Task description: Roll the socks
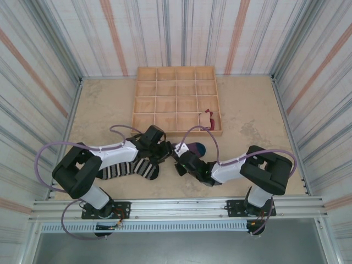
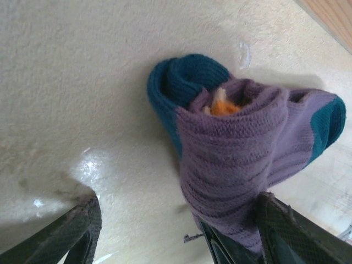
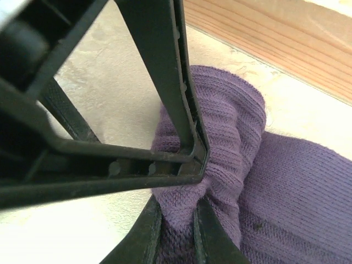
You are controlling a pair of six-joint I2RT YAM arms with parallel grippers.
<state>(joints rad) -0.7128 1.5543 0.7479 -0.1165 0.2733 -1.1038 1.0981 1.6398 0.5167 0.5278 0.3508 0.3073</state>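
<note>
Purple sock (image 1: pixel 190 147), top view: lies on the beige table (image 1: pixel 104 110) just in front of the wooden tray (image 1: pixel 177 99), between the two arms. Its teal end points right, and its left part is covered by the grippers.
Left gripper (image 1: pixel 166 150), top view: sits at the sock's left end (jaw gap too small to judge here).
Right gripper (image 1: pixel 180 163), top view: meets the sock from the near side, with the contact hidden under its body.
Striped sock (image 1: pixel 125 169), top view: black and white, flat on the table, its middle crossed by the left arm.
Tray content, top view: a red-and-white fabric piece (image 1: pixel 208 116) in the near right compartment, hard to make out.
Purple sock (image 2: pixel 236 148), left wrist view: bunched up, with a teal cuff at the top and a bit of orange peeking from the fold. The lower end goes behind the right-hand finger.
Left gripper (image 2: pixel 180 204), left wrist view: jaws spread wide and gripping nothing, the sock touching the right-hand finger.
Right gripper (image 3: pixel 201 190), right wrist view: fingertips pinched tight on a fold of the purple sock (image 3: pixel 297 187). The tray's edge (image 3: pixel 275 38) is behind.
</note>
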